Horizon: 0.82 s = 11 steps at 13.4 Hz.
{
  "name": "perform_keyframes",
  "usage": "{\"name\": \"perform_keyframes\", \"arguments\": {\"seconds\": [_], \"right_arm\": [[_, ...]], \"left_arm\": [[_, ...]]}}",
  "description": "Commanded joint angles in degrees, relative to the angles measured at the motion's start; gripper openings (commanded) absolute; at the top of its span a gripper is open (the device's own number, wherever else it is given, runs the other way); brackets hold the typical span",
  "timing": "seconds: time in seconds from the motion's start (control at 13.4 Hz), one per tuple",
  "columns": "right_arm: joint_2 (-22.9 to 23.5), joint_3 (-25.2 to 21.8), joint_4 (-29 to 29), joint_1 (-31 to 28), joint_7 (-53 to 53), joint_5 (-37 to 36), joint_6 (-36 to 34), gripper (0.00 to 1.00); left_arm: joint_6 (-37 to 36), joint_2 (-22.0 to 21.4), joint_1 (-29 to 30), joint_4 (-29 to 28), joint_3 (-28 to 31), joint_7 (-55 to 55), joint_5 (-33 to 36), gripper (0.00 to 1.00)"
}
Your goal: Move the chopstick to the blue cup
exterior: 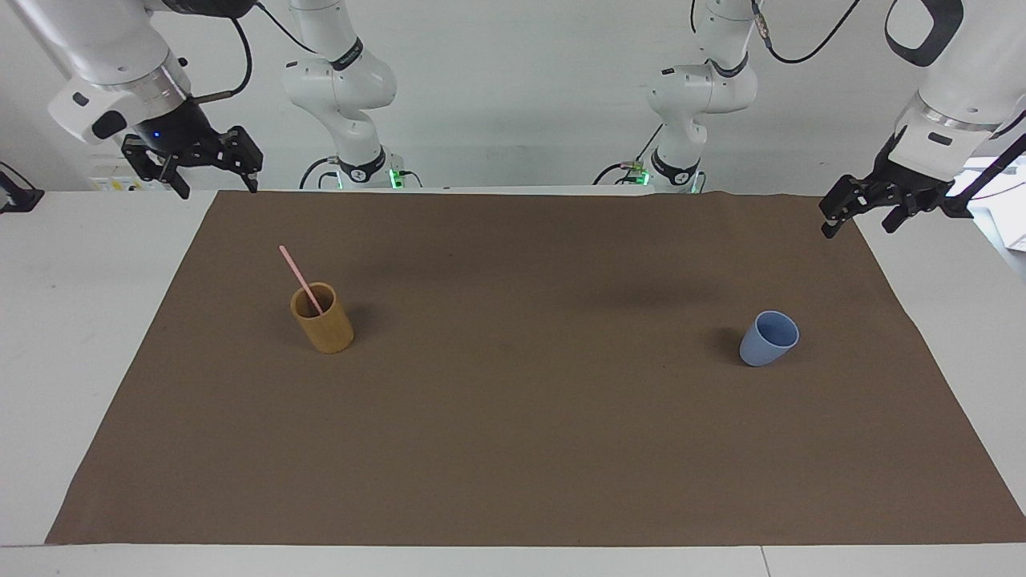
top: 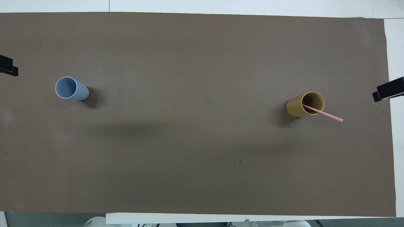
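Note:
A single pale pink chopstick point(exterior: 299, 276) stands leaning in a tan bamboo cup point(exterior: 323, 324) toward the right arm's end of the table; its top tips toward the robots. It also shows in the overhead view point(top: 326, 114), in the bamboo cup point(top: 296, 108). The blue cup point(exterior: 768, 340) stands upright and empty toward the left arm's end, also in the overhead view point(top: 72, 89). My right gripper point(exterior: 216, 186) hangs open and empty in the air over the mat at its end. My left gripper point(exterior: 859, 223) hangs open and empty over the mat at its own end.
A brown mat point(exterior: 513, 449) covers most of the white table point(exterior: 72, 336); both cups stand on it, wide apart. In the overhead view only the tips of the left gripper point(top: 8, 66) and the right gripper point(top: 389, 90) show at the frame's edges.

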Motion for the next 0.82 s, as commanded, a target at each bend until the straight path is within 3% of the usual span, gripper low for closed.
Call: {"name": "perform_keyframes", "arguments": {"seconds": [0.0,0.45,0.52,0.74], "right_arm": [[-0.7,0.2,-1.3,-0.4,0.6,0.9,-0.2,1.0],[-1.4,0.2,-2.3,-0.4,1.0,0.9,-0.3,1.0],[-1.4,0.1,-2.4,-0.4,1.0,0.9,-0.3,1.0],[-2.2,0.2,-4.1,0.0,0.5,0.9,0.3,1.0]], "left_arm": [[0.7,-0.4,-0.7,-0.2,0.5,0.6,0.0,1.0],[0.0,-1.6,-0.8,-2.8,0.5,0.7,0.2,1.0],[1.1,-3.3,-0.7,-5.9,0.6,1.2,0.6,1.0],[16.2,-5.5,0.7,-19.0,0.8,-0.9,0.7,1.0]]}}
